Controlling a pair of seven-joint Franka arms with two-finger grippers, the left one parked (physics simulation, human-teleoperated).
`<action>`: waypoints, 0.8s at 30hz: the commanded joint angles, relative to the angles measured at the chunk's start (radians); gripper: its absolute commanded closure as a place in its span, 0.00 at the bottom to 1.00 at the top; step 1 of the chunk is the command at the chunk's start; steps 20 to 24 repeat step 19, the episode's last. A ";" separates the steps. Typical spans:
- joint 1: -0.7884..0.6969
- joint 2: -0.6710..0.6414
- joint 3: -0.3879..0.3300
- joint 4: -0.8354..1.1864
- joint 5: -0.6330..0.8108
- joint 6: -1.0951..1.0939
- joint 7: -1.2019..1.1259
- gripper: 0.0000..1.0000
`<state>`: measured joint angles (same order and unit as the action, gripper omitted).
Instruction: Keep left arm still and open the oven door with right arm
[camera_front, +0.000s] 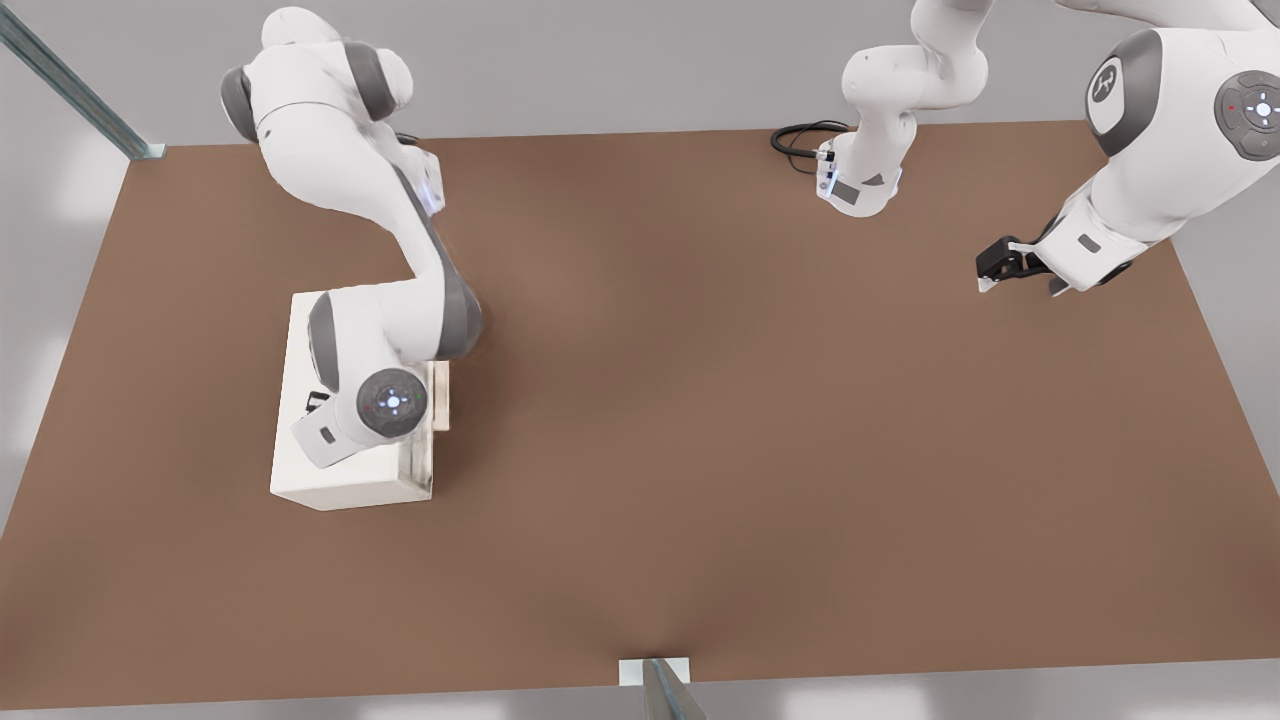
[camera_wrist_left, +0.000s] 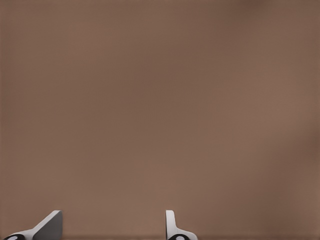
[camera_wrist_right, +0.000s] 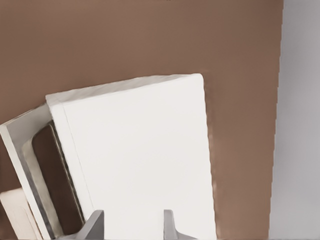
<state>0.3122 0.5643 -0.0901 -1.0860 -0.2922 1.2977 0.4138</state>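
The oven is a smooth cream box with softly rounded corners, sitting at about 9 o'clock on the table, toward the front view's left. Its door is the narrow face turned to the front view's right; in the right wrist view the door stands slightly ajar, a thin cream frame around a greyish window, with a dark wedge of gap between it and the oven body. The pale beige bar handle projects from the door on the side away from the body.

The right arm is white with grey joint caps. It reaches from its base at about 11 o'clock, bends at the elbow and folds down over the oven top, its wrist above the end nearest the door. The gripper hovers over the cream top, its two pale fingers apart and holding nothing.

The table is a matte, even brown with no grain. Beyond its edges lie pale grey floor and wall, and a metal strut slants in at 10 o'clock.
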 joint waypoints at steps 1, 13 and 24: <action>-0.114 -0.043 -0.006 0.067 0.271 -0.055 -0.730 0.00; -0.223 -0.397 -0.014 -0.282 0.252 0.020 -0.606 0.00; -0.231 -0.399 -0.014 -0.282 0.254 0.020 -0.618 0.00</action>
